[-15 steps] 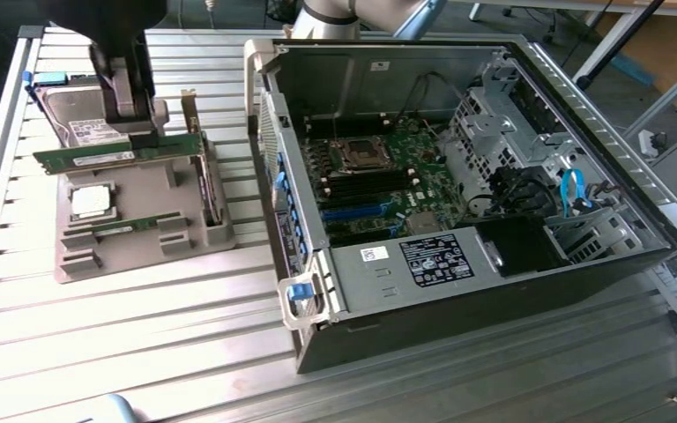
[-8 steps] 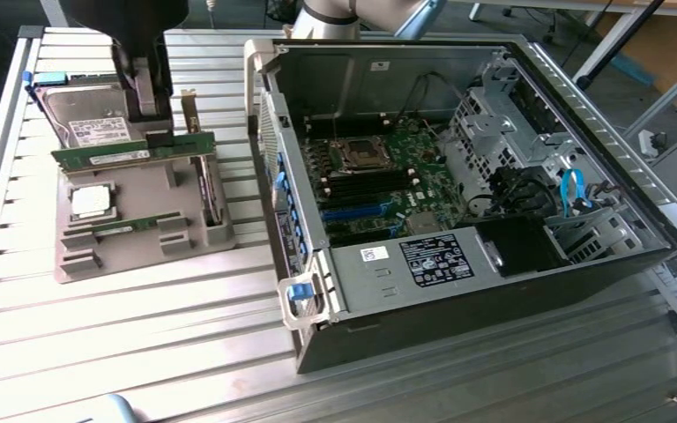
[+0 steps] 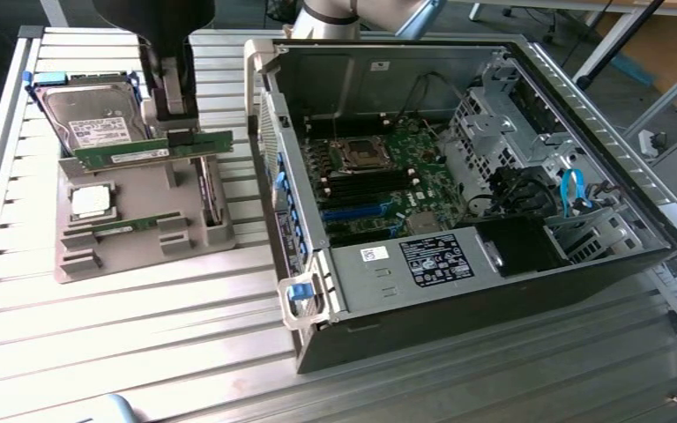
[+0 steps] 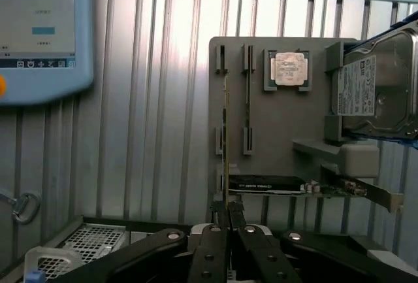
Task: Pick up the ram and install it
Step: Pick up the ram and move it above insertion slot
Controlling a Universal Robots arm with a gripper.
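Note:
My gripper [image 3: 181, 130] is shut on the ram [image 3: 151, 152], a long green stick with a white label. It holds the ram lengthwise a little above the grey holder tray [image 3: 138, 251], at the exterior view's left. In the wrist view the ram [image 4: 226, 146] is a thin edge-on strip running out from between the black fingertips of the gripper [image 4: 227, 225]. A second green stick [image 3: 121, 226] lies in a slot of the tray. The open computer case [image 3: 457, 264] stands at the exterior view's right. Its motherboard [image 3: 386, 176] faces up, with dark memory slots [image 3: 368, 187] beside the processor socket.
The tray also carries a silver processor chip [image 3: 92, 203], a hard drive [image 3: 98, 119] and a dark expansion card [image 4: 287, 185]. A teach pendant [image 4: 39, 28] lies on the ribbed metal table [image 3: 138, 352]. The case's wall [image 3: 271, 150] stands between tray and motherboard.

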